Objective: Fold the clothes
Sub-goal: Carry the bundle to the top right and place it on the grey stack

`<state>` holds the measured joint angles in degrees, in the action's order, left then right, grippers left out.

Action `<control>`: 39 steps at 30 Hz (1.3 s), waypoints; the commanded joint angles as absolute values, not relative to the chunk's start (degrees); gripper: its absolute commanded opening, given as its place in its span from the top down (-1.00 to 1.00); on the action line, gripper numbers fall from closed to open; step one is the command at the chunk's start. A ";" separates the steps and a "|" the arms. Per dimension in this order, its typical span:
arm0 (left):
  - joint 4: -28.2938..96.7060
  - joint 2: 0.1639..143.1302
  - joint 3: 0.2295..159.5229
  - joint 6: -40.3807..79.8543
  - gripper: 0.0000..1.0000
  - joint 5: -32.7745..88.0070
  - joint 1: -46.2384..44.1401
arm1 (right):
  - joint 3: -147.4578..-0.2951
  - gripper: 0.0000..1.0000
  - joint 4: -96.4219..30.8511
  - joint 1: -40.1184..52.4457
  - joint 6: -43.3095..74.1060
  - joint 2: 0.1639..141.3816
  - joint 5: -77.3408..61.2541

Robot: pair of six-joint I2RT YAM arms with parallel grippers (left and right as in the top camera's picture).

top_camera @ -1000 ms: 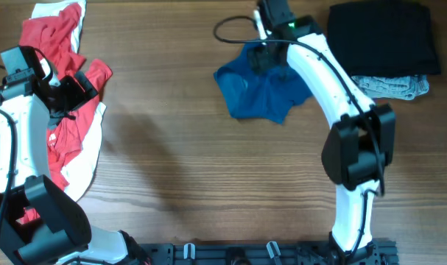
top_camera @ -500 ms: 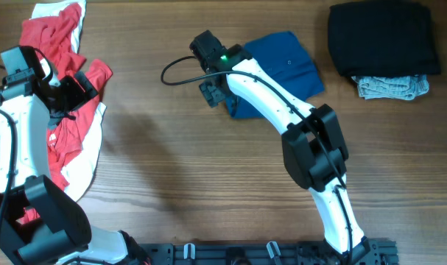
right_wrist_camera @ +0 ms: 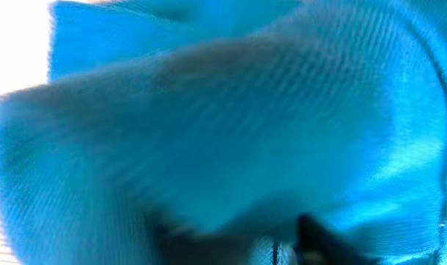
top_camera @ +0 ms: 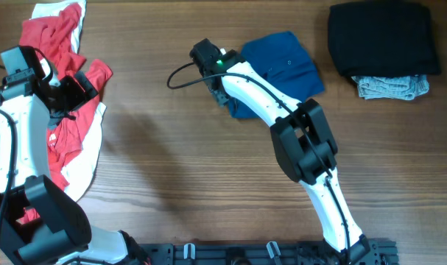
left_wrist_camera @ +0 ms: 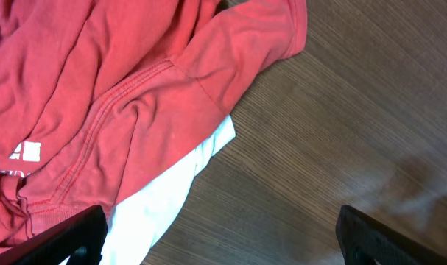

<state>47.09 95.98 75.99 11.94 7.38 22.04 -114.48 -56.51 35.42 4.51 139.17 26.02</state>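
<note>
The dark-blue T-shirt (top_camera: 289, 65) lies bunched at the back centre of the table. My right gripper (top_camera: 223, 94) is down at its left edge. In the right wrist view, blurred blue cloth (right_wrist_camera: 245, 110) fills the frame and lies between my dark fingertips (right_wrist_camera: 322, 235), so the right gripper (right_wrist_camera: 252, 239) cannot be read as open or shut. My left gripper (left_wrist_camera: 219, 239) stands wide open over the edge of a red garment (left_wrist_camera: 98, 96) lying on a white one (left_wrist_camera: 171, 195). In the overhead view my left gripper (top_camera: 79, 85) hovers over that red garment (top_camera: 57, 33) at the far left.
A folded black garment (top_camera: 383, 37) sits at the back right with a grey one (top_camera: 392, 87) at its front edge. The right arm's black cable (top_camera: 180, 72) loops over the wood left of the blue shirt. The white garment (top_camera: 79, 165) spreads toward the front left.
My right arm swung from behind the blue shirt to its left edge, and the shirt now lies further right and flatter. The left arm has not moved.
</note>
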 commanded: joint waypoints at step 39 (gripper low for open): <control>45.39 95.42 76.95 12.47 -1.00 8.05 22.35 | -114.17 0.92 -32.08 -14.24 -17.19 110.80 28.32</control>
<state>45.76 95.98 75.99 11.94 7.35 22.04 -113.43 -35.83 -12.97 -12.45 107.00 24.14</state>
